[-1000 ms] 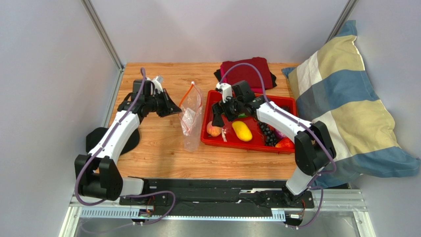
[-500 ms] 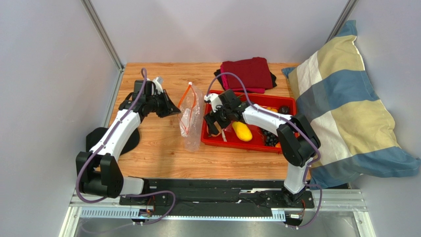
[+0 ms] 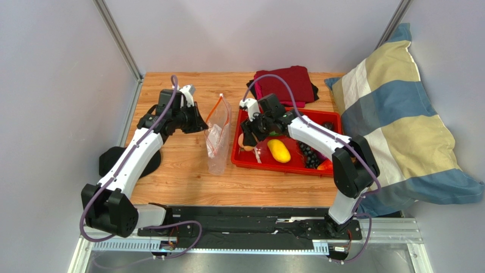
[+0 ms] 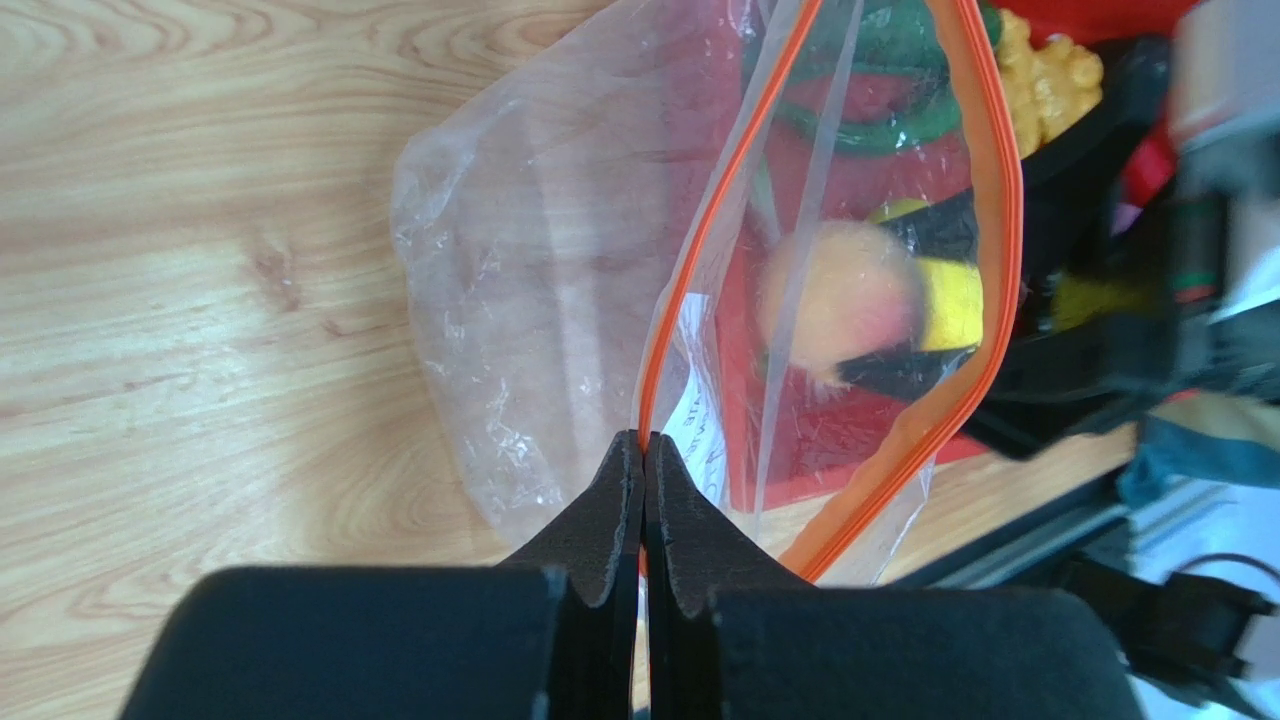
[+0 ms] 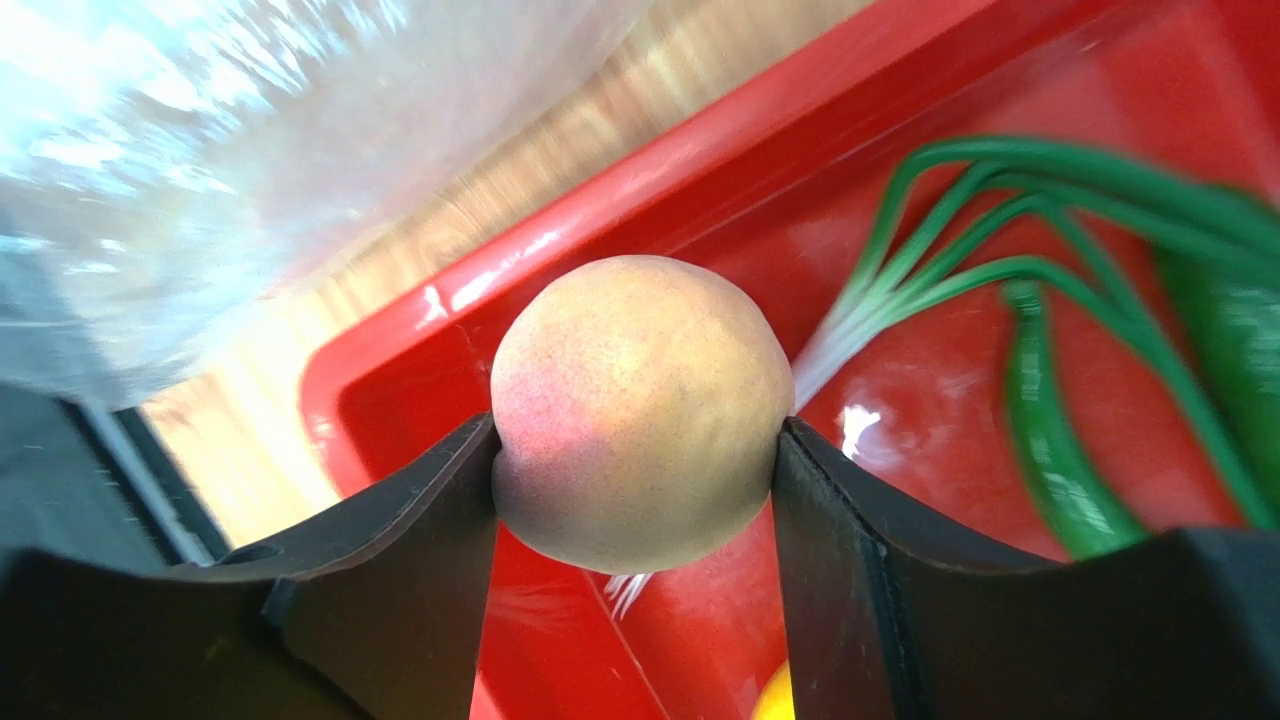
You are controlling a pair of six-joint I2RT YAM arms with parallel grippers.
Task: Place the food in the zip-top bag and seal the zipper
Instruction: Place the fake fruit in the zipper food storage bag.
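- L gripper (image 4: pixel 643 450): clenched tight, fingers pressed together on the mouth rim of the zip-top bag (image 3: pixel 218 136), right at the orange zipper (image 4: pixel 992 225) strip.
- Bag mouth gapes open in the L wrist cam, and I see the strip running up both sides. The rest of the bag is crinkled and hangs over the wood table (image 3: pixel 182 176), just left of the red tray (image 3: pixel 273 166).
- R gripper (image 5: pixel 631 447): grasping the peach (image 5: pixel 639 375), one finger on each side and both touching it.
- Peach sits over the tray's left end, near the wall closest to the bag. I can't tell if it's off the tray floor.
- Other food in the tray: yellow oval fruit (image 3: pixel 278 151) approx. mid-tray, dark grapes (image 3: pixel 307 154) just to its right, and a green stemmed veg (image 5: pixel 1052 420) beside the peach in the R wrist cam.
- Bag holds no food that I can make out; the pieces showing through it are in the tray behind.
- Behind the tray there's a dark red cloth (image 3: pixel 287 84); a striped pillow (image 3: pixel 398 114) is at the table's right.
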